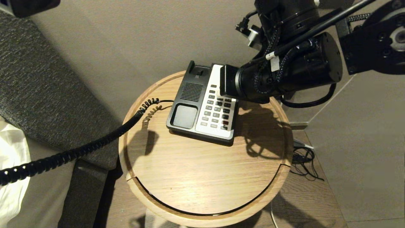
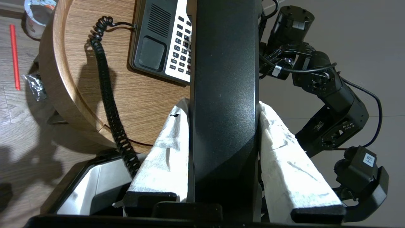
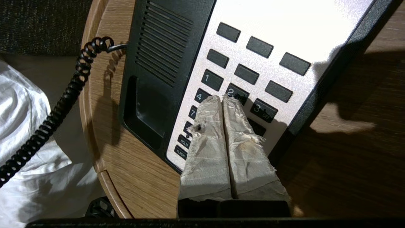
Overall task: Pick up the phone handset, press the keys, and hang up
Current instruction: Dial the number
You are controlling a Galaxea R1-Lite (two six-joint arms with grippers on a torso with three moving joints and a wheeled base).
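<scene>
head view: i see the phone base [image 1: 202,107] toward the far side of the round wooden table [image 1: 190,177], its cradle bare; the coiled cord [image 1: 63,155] runs off the base's left side, so the handset is held out of frame. my right arm reaches over the base.

left wrist view: my left gripper [image 2: 223,117] clamps the phone handset [image 2: 224,79] between 2 padded fingers, above the base, to clear the keypad.

right wrist view: my right gripper [image 3: 223,101], fingers pressed together, acts as 1 poker among the keys [image 3: 240,72]. beside the base's table lie white bedding [image 3: 28,126] and grey upholstery.
</scene>
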